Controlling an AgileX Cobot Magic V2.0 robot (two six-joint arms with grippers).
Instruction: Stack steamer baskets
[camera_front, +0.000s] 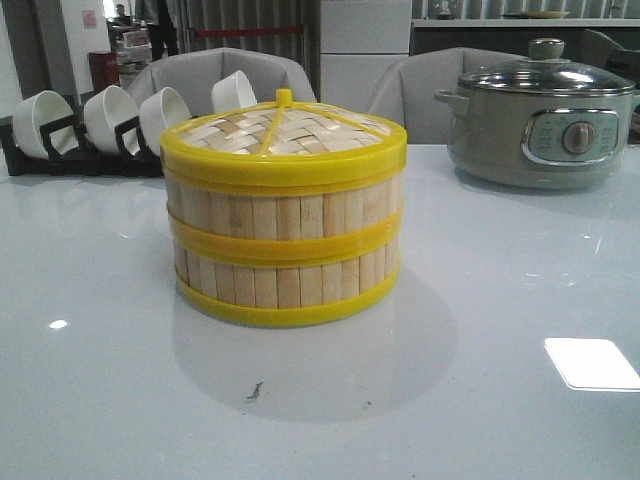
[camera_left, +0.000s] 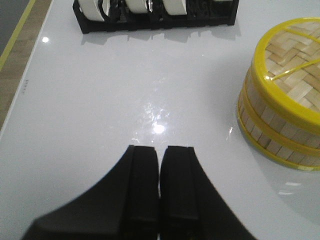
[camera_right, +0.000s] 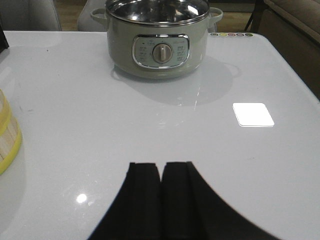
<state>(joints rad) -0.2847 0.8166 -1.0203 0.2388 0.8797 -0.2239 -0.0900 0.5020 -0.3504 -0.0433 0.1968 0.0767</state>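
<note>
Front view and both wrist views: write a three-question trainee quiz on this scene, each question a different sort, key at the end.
1. True or false: the two round bamboo-slat steamer baskets with yellow rims stand one on the other, with the flat woven-bamboo lid on top.
2. Which thing stands at the far right of the white table? A) the black rack of white bowls B) the grey electric pot with glass lid C) a kettle
3. Fill in: the left gripper and right gripper are both ____, holding nothing.

Key: 1 true; 2 B; 3 shut.
</note>
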